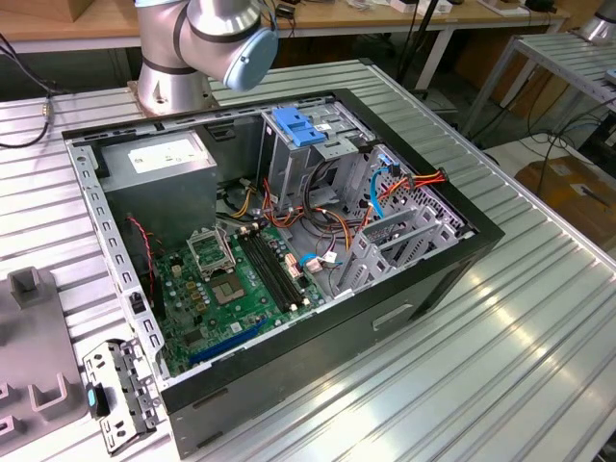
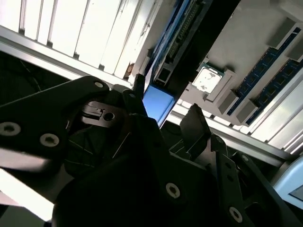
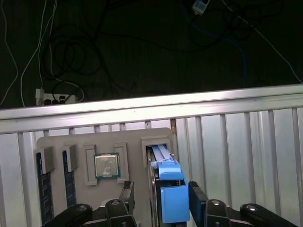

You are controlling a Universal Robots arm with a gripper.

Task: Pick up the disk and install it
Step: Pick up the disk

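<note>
Straddling the disk (image 3: 171, 189), the gripper (image 3: 161, 190) stands open: in the first wrist view one finger sits on each side of the blue frame, and a visible gap remains on at least one side. Nothing is gripped. The disk stands on edge in a slot of the grey parts tray (image 3: 132, 137), at the tray end opposite the memory sticks (image 3: 41, 189), with the processor (image 3: 106, 165) seated between the two.

Hazards, as judged from here:
- The fingers do not look evenly spaced about the disk. Closing may push it sideways against the slot wall and leave it tilted or jammed.
- A grip landing on the plastic frame alone may flex it and slip on lifting.

View coverage:
- The first wrist view gives the slot, both finger gaps and the tray layout.
- The second wrist view gives a close look past the black gripper body at the blue frame end (image 2: 156, 101).
- The exterior view gives the open computer case (image 1: 289, 250) and its drive cage (image 1: 300, 125), well away from the tray.
</note>
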